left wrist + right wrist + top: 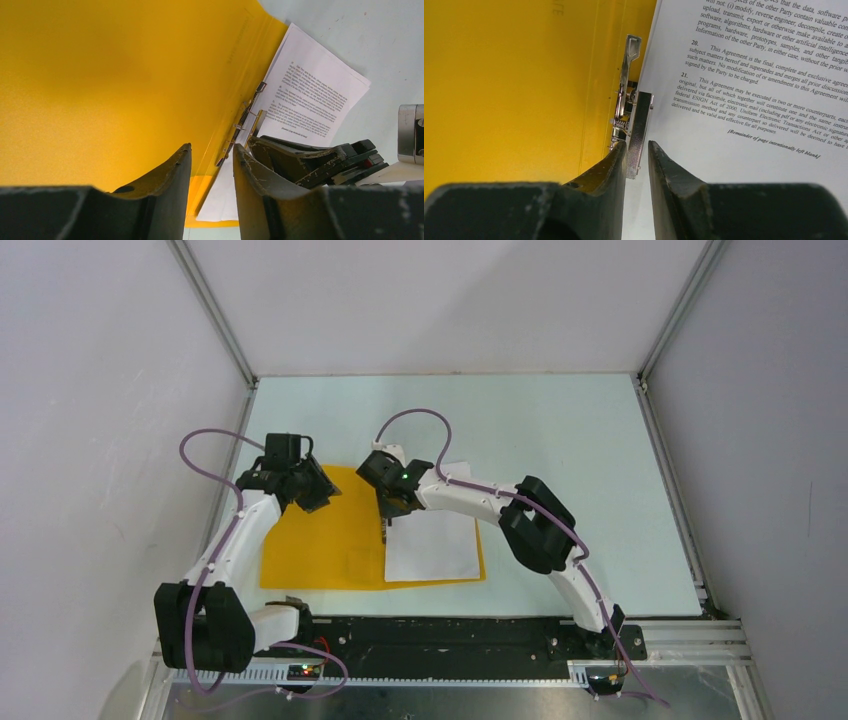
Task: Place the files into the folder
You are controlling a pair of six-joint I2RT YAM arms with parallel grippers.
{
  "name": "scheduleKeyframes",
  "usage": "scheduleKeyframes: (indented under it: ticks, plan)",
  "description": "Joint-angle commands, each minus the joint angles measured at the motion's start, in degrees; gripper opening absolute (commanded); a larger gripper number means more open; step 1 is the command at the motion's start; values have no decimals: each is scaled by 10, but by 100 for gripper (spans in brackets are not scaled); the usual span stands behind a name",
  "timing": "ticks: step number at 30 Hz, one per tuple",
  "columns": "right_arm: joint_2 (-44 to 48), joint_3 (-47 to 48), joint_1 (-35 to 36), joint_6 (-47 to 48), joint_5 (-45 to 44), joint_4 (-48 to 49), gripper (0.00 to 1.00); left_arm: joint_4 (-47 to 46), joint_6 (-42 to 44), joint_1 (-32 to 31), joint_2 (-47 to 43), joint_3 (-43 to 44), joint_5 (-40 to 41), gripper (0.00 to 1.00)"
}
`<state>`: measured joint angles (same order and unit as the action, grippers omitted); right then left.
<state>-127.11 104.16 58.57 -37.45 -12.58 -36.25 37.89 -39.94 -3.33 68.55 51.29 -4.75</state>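
Note:
The yellow folder lies open on the table. The white printed files rest on its right half, against the spine. My right gripper points down at the metal clip on the spine. Its jaws stand narrowly apart, with the clip's textured plate between the fingertips, close to the left finger and with a gap to the right one. My left gripper hovers over the folder's far left cover, open, with nothing between its fingers. In the left wrist view the right gripper sits on the files.
The pale green table extends behind and to the right of the folder. White walls with aluminium posts enclose it. A black rail carrying the arm bases runs along the near edge.

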Motion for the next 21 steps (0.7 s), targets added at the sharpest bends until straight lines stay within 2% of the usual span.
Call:
scheduleKeyframes:
  ticks: [1,21]
  plan:
    - [0,5,5,-5,3,15,27,-6,14,6,-8,-8,0,41]
    - [3,-15,7,-9,8,19,23,-9,10,6,-2,-10,0,41]
